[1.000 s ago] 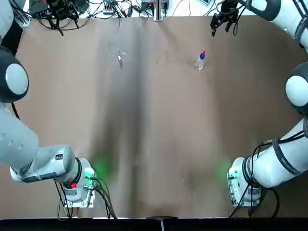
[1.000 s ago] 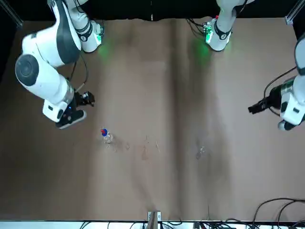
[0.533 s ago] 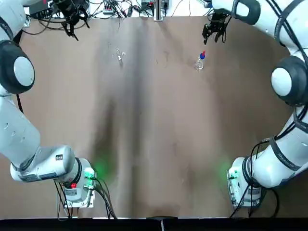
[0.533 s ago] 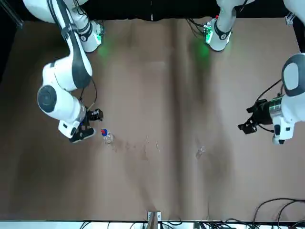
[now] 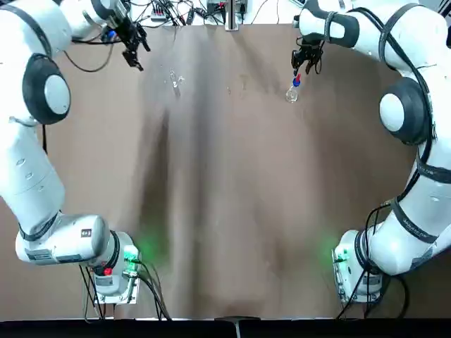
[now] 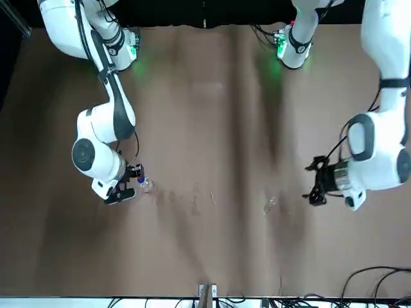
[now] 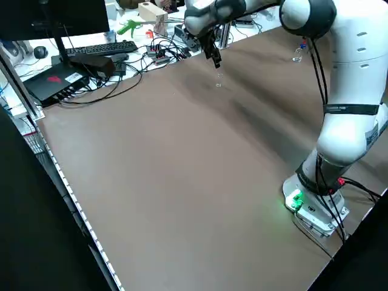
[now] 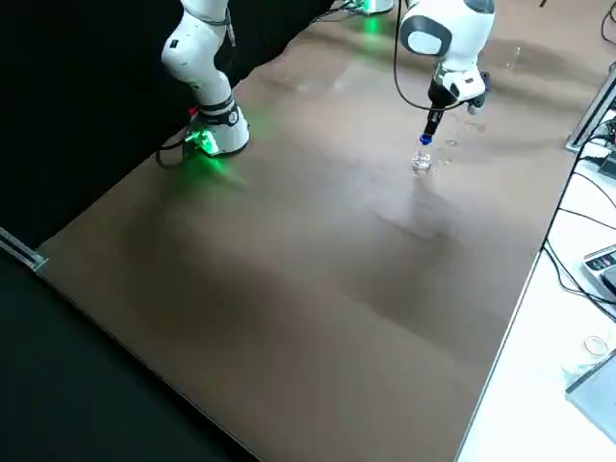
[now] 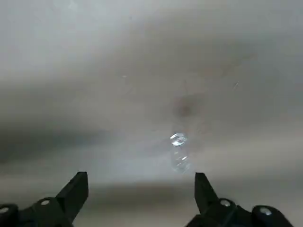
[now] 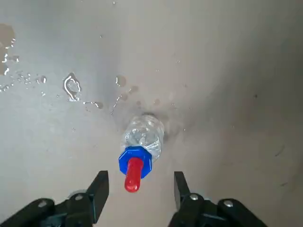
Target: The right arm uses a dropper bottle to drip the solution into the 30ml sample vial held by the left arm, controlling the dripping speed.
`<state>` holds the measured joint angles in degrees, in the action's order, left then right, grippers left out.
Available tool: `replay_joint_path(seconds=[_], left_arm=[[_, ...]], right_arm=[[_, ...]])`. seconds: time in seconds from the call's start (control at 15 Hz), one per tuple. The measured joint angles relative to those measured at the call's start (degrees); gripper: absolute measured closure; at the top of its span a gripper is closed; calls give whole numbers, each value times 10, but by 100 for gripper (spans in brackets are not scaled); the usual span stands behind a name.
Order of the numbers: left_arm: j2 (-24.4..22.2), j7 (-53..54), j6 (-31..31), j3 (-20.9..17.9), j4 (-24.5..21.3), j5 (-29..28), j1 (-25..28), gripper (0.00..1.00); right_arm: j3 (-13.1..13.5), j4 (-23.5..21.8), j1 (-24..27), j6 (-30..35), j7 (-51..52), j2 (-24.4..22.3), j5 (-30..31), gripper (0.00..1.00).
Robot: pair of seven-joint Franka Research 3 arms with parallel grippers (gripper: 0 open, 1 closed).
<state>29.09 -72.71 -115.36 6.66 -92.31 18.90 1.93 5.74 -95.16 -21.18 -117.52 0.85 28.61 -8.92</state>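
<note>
1) The right gripper [image 10: 141, 175] is hovering right at the dropper bottle [image 10: 141, 144], over the far part of the table, on the robot's right; its two fingers are spreading wide apart and gripping nothing
2) The dropper bottle is standing upright on the brown table [image 5: 232, 176]; its red bulb [image 10: 133, 175] is pointing up between the open fingers in the right wrist view, with the blue collar [image 10: 142, 155] sitting just below the bulb; whether anything is touching it, I'm not able to tell
3) Over on the robot's left, the left gripper [image 9: 141, 175] is hanging above the far part of the table, near the sample vial [image 9: 180, 151]; its fingers are standing wide open too, holding nothing
4) The clear vial is resting on the table, well apart from the bottle; it is lying outside both grippers' hold
5) Clear droplets [image 10: 72, 87] are dotting the surface near the bottle; black cables [image 7: 142, 70] are tangling beyond the table's far edge
</note>
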Motion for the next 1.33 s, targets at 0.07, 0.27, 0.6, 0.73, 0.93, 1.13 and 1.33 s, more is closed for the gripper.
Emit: replay_joint_path(seconds=[0.07, 0.27, 0.6, 0.73, 0.93, 1.13, 1.33], left_arm=[[18, -35, -35, 0, 0, 0, -11, 1], [63, -86, -92, 1, 1, 12, -32, 1], [94, -86, -111, -1, 1, 48, -28, 1], [99, -87, -111, -1, 1, 62, -27, 1], [100, -85, -112, -1, 2, 73, -25, 0], [101, -85, -112, -2, 2, 74, -20, 0], [105, -83, -112, -2, 1, 74, -13, 0]], right_arm=[[0, 0, -1, 0, -1, 2, 0, 36], [0, 0, -4, 1, -3, 4, 0, 41], [0, 0, -8, 3, -15, 4, 0, 46], [0, 0, -8, 3, -17, 4, 0, 52], [0, 0, -8, 4, -17, 4, 0, 58], [0, 0, -8, 4, -18, 4, 0, 65], [0, 0, -8, 4, -18, 4, 0, 66]])
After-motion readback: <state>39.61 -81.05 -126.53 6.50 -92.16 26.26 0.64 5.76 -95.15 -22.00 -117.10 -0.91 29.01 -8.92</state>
